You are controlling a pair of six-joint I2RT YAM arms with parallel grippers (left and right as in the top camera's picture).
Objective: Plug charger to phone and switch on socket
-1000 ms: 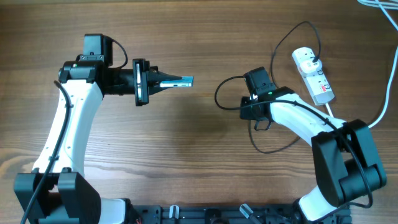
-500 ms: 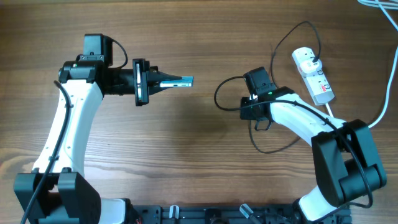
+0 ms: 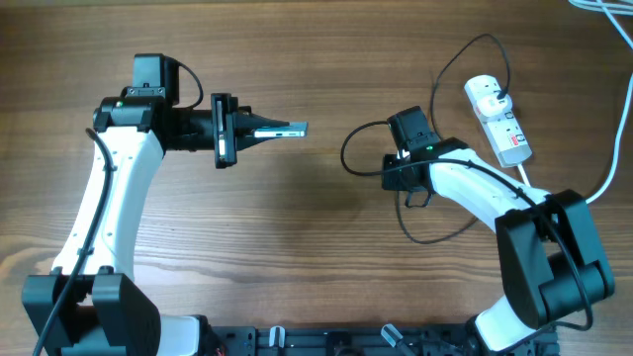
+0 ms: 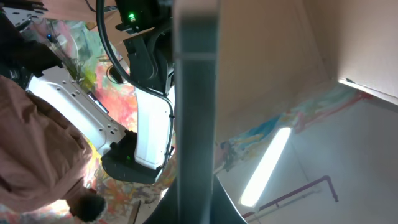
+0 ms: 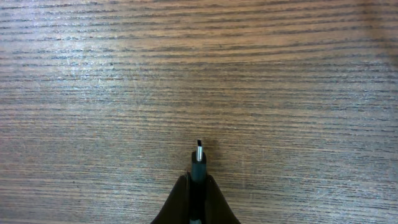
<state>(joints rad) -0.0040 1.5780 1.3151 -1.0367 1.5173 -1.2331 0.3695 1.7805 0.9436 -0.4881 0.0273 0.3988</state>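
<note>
My left gripper (image 3: 259, 129) is shut on the phone (image 3: 293, 130) and holds it edge-on above the table, its free end pointing right. In the left wrist view the phone (image 4: 198, 106) is a dark upright bar rising from the fingers (image 4: 198, 208). My right gripper (image 3: 397, 164) is shut on the charger's connector (image 5: 199, 160), whose light tip sticks out past the fingers (image 5: 198, 190) just over the wood. The thin black cable (image 3: 347, 148) loops beside the right wrist and runs to a plug in the socket (image 3: 499, 121) at the far right. The gap between phone and connector is wide.
The socket's thick white cord (image 3: 605, 186) runs off the right table edge. More black cable (image 3: 435, 237) loops on the wood below the right forearm. Bare wooden tabletop (image 3: 326, 227) lies between the arms.
</note>
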